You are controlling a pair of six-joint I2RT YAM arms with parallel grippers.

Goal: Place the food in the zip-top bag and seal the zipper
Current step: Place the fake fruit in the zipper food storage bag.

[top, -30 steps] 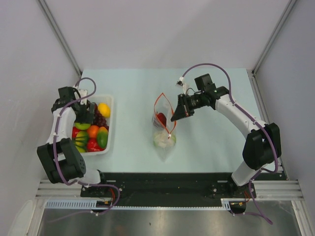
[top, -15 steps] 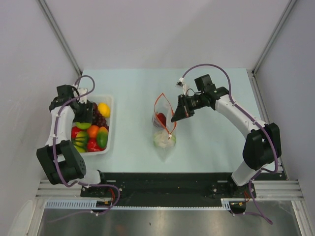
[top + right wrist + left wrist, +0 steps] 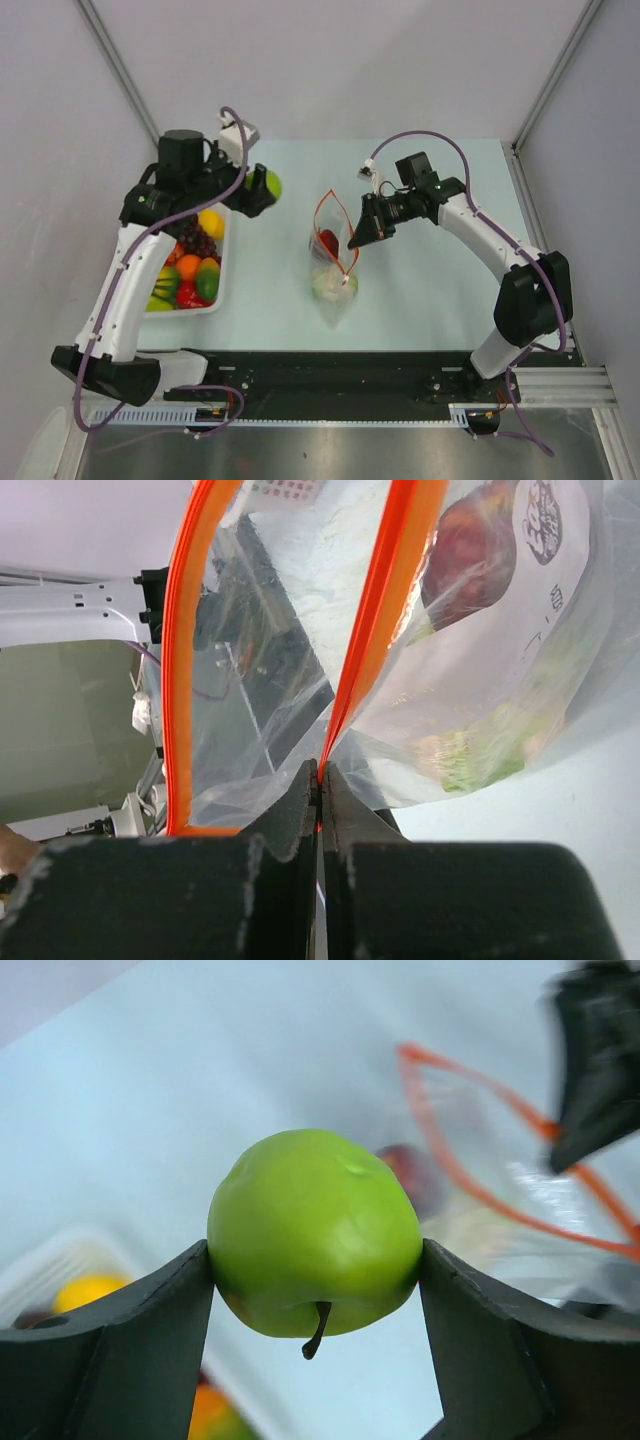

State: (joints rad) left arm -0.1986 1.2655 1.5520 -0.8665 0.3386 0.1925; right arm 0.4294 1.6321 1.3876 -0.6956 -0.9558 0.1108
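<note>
My left gripper [image 3: 262, 190] is shut on a green apple [image 3: 270, 184], held in the air between the white tray [image 3: 221, 205] and the zip-top bag [image 3: 333, 262]. In the left wrist view the apple [image 3: 314, 1232] sits stem-down between both fingers [image 3: 120, 1340]. The clear bag stands open, its orange-red zipper [image 3: 326, 203] forming a loop. My right gripper [image 3: 358, 238] is shut on one side of the zipper [image 3: 372, 650], holding the mouth open. A red piece [image 3: 327, 241] and a whitish-green lump [image 3: 330, 285] lie inside the bag.
The tray holds a yellow piece [image 3: 211, 222], dark grapes [image 3: 199, 243], an orange piece [image 3: 188, 266], green and red pieces. Grey walls stand on both sides of the light table [image 3: 430, 290].
My left arm has lifted out of the tray with the green apple and swung right toward the bag. The right arm and the bag have stayed put.
</note>
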